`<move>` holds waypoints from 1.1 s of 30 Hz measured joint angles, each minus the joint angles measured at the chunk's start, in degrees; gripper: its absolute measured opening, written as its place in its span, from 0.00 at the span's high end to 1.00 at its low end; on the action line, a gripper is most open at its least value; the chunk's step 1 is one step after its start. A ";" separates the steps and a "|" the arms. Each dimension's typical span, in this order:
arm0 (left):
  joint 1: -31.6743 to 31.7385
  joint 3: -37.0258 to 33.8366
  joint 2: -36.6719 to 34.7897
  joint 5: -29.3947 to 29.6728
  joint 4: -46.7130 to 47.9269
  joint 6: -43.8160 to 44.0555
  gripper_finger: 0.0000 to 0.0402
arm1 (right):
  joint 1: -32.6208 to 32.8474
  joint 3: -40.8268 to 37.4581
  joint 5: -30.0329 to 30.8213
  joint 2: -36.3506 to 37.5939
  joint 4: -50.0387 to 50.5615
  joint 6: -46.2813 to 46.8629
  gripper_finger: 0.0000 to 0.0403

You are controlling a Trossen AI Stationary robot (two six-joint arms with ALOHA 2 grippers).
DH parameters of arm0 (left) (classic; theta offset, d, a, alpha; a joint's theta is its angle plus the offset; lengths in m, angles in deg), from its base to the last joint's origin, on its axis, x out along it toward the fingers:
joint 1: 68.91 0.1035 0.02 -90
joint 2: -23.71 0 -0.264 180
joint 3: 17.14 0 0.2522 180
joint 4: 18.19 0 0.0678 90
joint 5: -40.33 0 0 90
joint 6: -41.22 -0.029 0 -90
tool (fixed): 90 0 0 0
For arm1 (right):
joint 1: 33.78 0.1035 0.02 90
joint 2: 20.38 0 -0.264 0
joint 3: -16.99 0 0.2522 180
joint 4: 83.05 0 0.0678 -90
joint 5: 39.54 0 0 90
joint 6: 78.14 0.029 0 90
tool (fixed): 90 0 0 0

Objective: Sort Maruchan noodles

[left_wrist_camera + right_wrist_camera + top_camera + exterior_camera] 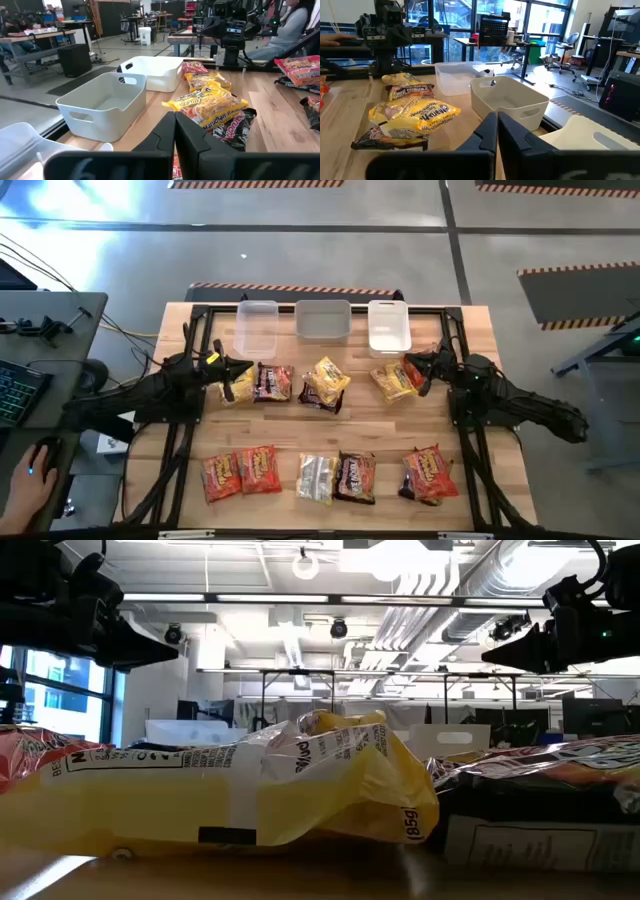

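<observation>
Across the wooden tabletop (300,430) the Maruchan noodles lie in two loose rows. The far row, just in front of three tubs, holds a yellow packet (238,383) touching a dark packet (272,383), a yellow packet stacked on a dark one (325,383) at the middle, and a yellow-and-red pair (396,378). The near row holds two red packets (240,473), a pale packet (316,477), a dark packet (354,477) and a red pile (430,473).

The tubs stand side by side along the far edge: a clear tub (256,327), a grey tub (323,320) and a white tub (389,326), all without packets.

The left hand (226,368) hovers with its fingers pressed together and grips nothing; the wrist view shows the two dark fingers (162,132) meeting. The right hand (420,366) is likewise closed and bare.

The left-end yellow packet lies directly below the left hand's tip, its long axis running roughly toward the tubs, so the left arm is clearly the nearer one for it. The yellow-and-red pair sits just inside the right hand, on the side toward the table's middle. Either hand would likely need to spread its fingers before descending.
</observation>
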 joint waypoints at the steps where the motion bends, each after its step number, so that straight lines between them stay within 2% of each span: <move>1: 0.02 0.00 -0.01 0.01 0.02 -0.01 1.00 | 0.00 0.01 0.02 0.02 0.00 0.00 1.00; 33: 1.38 0.04 0.75 0.22 0.18 0.03 1.00 | 0.00 0.00 0.00 0.02 0.00 0.00 1.00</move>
